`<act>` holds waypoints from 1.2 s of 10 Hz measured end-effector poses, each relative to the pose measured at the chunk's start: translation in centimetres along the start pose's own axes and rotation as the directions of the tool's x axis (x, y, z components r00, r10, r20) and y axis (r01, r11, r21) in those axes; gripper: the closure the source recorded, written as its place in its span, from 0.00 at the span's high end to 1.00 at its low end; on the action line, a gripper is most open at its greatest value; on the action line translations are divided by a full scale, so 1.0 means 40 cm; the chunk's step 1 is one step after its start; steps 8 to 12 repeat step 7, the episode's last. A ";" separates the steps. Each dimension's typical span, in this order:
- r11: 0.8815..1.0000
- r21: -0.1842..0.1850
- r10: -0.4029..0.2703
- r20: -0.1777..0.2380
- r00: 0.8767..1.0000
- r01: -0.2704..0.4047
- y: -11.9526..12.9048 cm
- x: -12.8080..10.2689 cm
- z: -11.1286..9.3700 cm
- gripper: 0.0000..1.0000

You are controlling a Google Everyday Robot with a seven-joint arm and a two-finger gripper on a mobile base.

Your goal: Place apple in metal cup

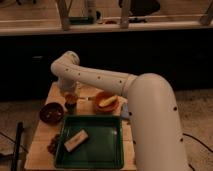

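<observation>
The robot's white jointed arm (100,80) reaches from the right of the frame toward the left-centre, where its gripper (70,96) hangs low over the small dark grey dull-metal cup (70,107) on the pale wooden table (42,142). A small round red-orange apple (70,99) sits right at the cup's mouth, directly under the gripper; whether it rests inside the cup or is only held above the rim cannot be told, and the same goes for the gripper's grip (the wrist hides it).

To the left of the cup stands a dark brown round bowl (51,112); to its right an orange bowl holding a long yellow fruit (106,101). Below them, in the lower centre, lies a green rectangular tray (107,145) with a pale block (76,140) on it.

The likely risk is in the fit: the apple looks about as wide as the cup, so a release slightly off-centre could leave it perched on the rim, then rolling onto the table toward the brown bowl. Lifting away at an angle could also tip the light cup.
</observation>
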 end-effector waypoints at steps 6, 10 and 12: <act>1.000 0.005 -0.024 0.023 0.999 0.024 -0.031 -0.021 -0.014 0.20; 1.000 0.005 -0.025 0.027 0.999 0.025 -0.032 -0.022 -0.016 0.32; 1.000 0.005 -0.025 0.027 0.999 0.025 -0.032 -0.022 -0.016 0.32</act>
